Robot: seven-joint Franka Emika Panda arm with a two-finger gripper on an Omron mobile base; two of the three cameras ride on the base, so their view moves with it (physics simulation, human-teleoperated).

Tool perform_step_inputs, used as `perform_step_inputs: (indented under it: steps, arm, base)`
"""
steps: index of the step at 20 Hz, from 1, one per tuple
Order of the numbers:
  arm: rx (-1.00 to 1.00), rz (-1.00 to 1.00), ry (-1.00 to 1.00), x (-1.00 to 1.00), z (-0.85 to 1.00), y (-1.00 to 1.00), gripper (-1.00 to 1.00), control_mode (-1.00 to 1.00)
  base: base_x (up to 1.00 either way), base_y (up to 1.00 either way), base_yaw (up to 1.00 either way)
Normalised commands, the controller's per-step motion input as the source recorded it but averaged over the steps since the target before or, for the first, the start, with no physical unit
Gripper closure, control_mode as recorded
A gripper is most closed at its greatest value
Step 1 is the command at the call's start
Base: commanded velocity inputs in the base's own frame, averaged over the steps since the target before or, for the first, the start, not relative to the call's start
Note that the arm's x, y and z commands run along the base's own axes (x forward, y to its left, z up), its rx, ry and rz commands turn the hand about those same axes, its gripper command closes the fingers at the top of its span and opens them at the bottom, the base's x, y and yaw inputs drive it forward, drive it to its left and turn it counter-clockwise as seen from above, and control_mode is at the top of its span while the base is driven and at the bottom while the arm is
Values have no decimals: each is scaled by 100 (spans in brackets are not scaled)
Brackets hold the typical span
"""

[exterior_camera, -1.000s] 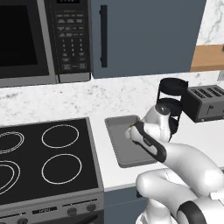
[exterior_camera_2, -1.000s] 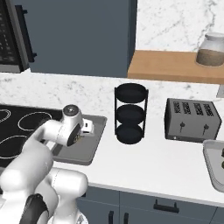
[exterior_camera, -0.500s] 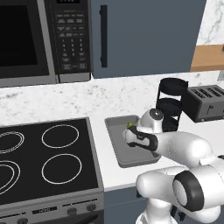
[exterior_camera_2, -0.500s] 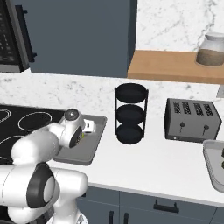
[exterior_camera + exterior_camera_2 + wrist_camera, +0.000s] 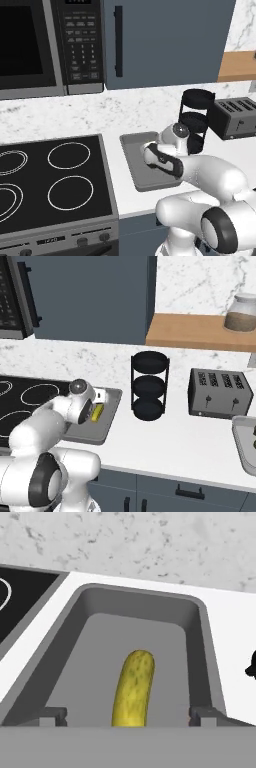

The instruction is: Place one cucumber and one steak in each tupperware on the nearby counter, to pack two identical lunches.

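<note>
Your gripper (image 5: 128, 717) hangs over the grey tupperware (image 5: 90, 599) beside the stove, jaws spread wide around a cucumber (image 5: 133, 687), not gripping it.

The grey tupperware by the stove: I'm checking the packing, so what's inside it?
One cucumber lies in the grey tupperware. No steak shows on the visible floor; the near end is cut off in the hand view.

The arm (image 5: 215, 175) is glossy white, built of rounded, bulbous segments. Dark grey to black rings mark its joints, with a round dark cap on the lower segment. A black band crosses the wrist. A small grey disc sits on the wrist top (image 5: 77, 387). The fingertips (image 5: 55, 715) are small, grey and blocky.
</note>
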Motion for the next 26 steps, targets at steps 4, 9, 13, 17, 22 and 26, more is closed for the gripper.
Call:
perform_step_inputs:
  steps: [4,9,13,17,22,26]
  arm:
    - [0,0,-10,-100,100,0,-100,-100]
    - [4,0,0,-100,94,-1,-100,-100]
    - [9,-3,2,-100,89,-12,-100,-100]
    - [2,0,1,-100,48,-4,-100,-100]
    - [0,0,0,-100,1,0,-100,-100]
    - [0,-3,-4,-100,0,0,-100,-100]
  base:
    - [0,0,0]
    - [0,0,0]
    - [0,0,0]
    - [0,0,0]
    - [0,0,0]
    - [0,0,0]
